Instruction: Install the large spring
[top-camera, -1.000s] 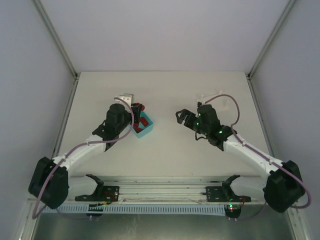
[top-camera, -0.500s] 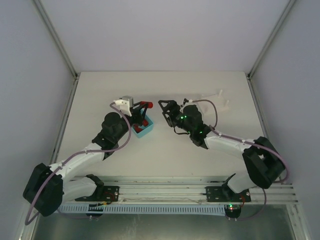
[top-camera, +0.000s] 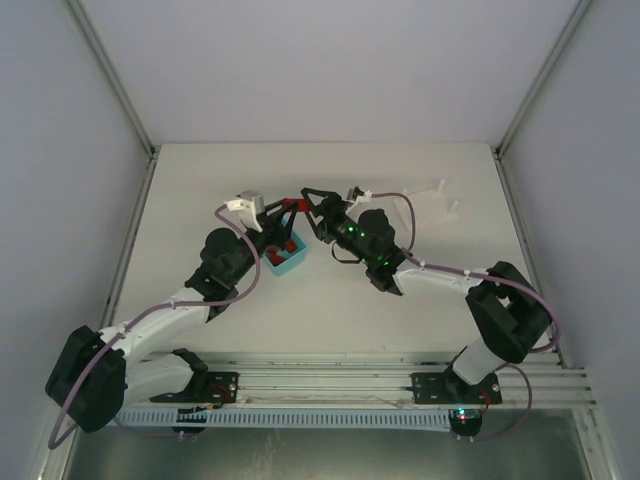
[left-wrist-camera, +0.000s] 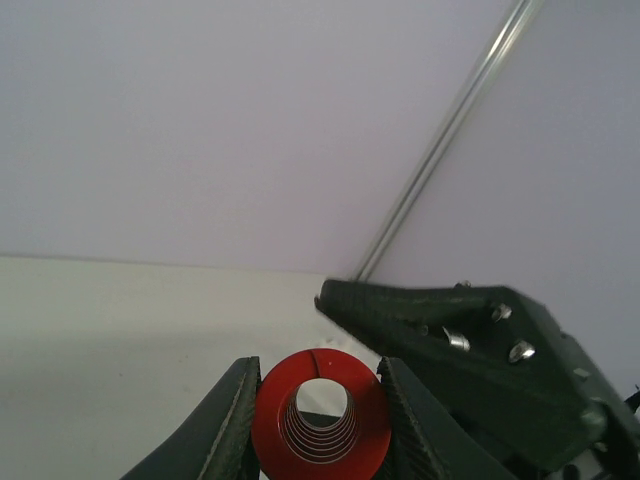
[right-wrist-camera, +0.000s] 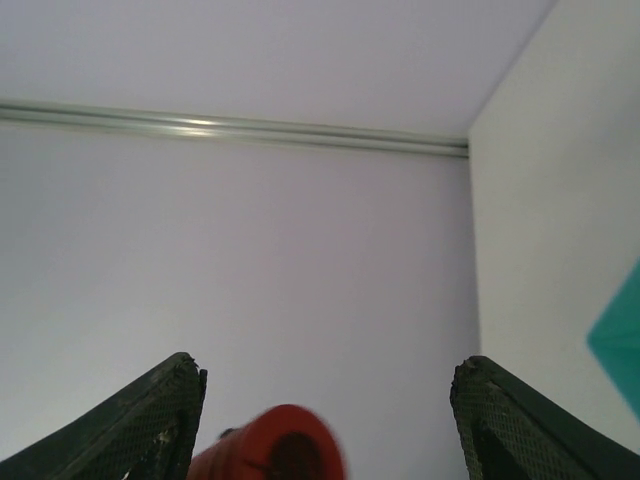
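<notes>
Left arm (top-camera: 160, 315): reaches from its base at 7 o'clock on the table (top-camera: 200, 180) up toward the centre.
Left gripper (top-camera: 287, 208): fingers pressed onto the large spring from both sides; in the left wrist view each finger (left-wrist-camera: 232, 425) lies against the red wall.
Large spring (left-wrist-camera: 320, 420): a red round piece with coils showing down its bore, held up off the table between the left fingers. Its open end faces the left wrist camera.
Blue bin (top-camera: 287, 257): on the table at 6 o'clock of the left gripper, with red and dark pieces inside that are too small to tell apart.
Right gripper (top-camera: 312, 212): at 3 o'clock of the spring and just beside it, fingers spread wide. In the right wrist view the red piece sits low between them, nearer the left-hand finger (right-wrist-camera: 150, 425); contact cannot be told.
Right arm (top-camera: 450, 280): bends in from its base at 5 o'clock.
White parts (top-camera: 440, 198): pale pieces lying at 3 o'clock of the right gripper, well apart from it.
</notes>
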